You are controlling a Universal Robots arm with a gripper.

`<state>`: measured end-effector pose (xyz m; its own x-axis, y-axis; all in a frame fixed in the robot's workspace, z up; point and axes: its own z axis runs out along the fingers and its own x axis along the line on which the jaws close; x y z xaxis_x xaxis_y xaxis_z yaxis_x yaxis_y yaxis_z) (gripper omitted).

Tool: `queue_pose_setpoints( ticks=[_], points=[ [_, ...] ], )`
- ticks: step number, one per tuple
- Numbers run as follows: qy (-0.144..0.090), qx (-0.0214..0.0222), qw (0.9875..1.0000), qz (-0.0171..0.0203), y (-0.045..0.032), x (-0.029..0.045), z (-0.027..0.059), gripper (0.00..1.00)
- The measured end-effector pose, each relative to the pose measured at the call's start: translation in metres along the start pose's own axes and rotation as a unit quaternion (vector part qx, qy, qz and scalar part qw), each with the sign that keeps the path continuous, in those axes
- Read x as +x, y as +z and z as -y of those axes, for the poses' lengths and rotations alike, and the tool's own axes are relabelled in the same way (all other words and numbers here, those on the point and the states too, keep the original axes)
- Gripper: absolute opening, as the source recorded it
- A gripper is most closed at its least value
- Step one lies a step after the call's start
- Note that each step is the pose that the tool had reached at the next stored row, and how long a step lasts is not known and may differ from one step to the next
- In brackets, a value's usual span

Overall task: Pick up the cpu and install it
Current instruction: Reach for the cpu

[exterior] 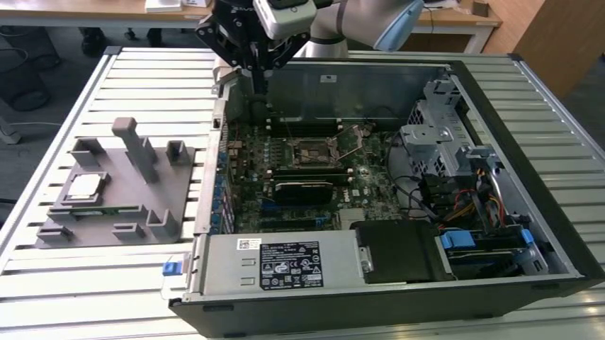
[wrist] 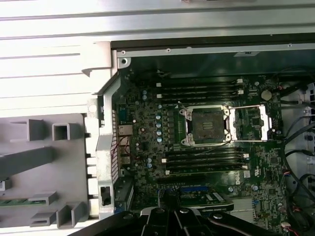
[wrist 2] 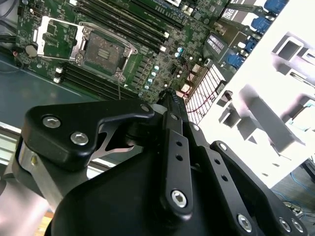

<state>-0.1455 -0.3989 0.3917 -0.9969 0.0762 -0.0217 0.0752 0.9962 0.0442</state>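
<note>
The cpu point(exterior: 85, 186), a small silver square, lies flat on the grey fixture point(exterior: 142, 212) at the exterior view's left, outside the computer case. My gripper point(exterior: 259, 99) hangs over the case's far left corner, well away from the cpu, its fingers together and holding nothing. On the motherboard the socket point(exterior: 310, 152) stands bare with its metal cover flipped open. Both wrist views show this open socket point(wrist 2: 103, 49) point(wrist: 204, 125). The gripper's black linkage point(wrist 2: 170, 147) sits in front, narrowing to a single tip.
The open case point(exterior: 529, 177) holds memory slots, a black card, drive cages and cables at the exterior view's right, and a power supply point(exterior: 283, 262) at the front. Upright posts rise from the grey fixture point(wrist: 44, 162). Everything rests on a slatted metal table point(exterior: 57, 283).
</note>
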Motion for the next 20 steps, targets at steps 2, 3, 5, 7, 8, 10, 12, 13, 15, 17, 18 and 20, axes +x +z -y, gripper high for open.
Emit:
queue_pose_setpoints(
  ticks=[2,3,5,7,8,10,12,13,15,17,18,20],
  points=[
    [0.000,0.0000,1.0000,0.0000,0.0000,0.0008,0.0001,0.11],
    [0.000,0.0000,1.0000,0.0000,0.0000,0.0013,0.0001,0.11],
    [0.000,0.0000,1.0000,0.0000,0.0000,0.0022,0.0002,0.11],
    [0.000,0.0000,1.0000,0.0000,0.0000,0.0031,0.0002,0.11],
    [0.000,0.0000,1.0000,0.0000,0.0000,0.0036,0.0003,0.11],
    [0.000,0.0000,1.0000,0.0000,0.0000,0.0046,0.0003,0.11],
    [0.000,0.0000,1.0000,0.0000,0.0001,0.0055,0.0004,0.11],
    [0.000,0.0000,1.0000,0.0000,0.0001,0.0061,0.0005,0.11],
    [0.000,0.0000,1.0000,0.0000,0.0001,0.0071,0.0005,0.11],
    [0.000,0.0000,1.0000,0.0000,0.0001,0.0080,0.0006,0.11],
    [0.000,0.0000,1.0000,0.0000,0.0001,0.0084,0.0006,0.11],
    [0.000,0.0000,1.0000,0.0000,0.0001,0.0093,0.0007,0.11]
  ],
)
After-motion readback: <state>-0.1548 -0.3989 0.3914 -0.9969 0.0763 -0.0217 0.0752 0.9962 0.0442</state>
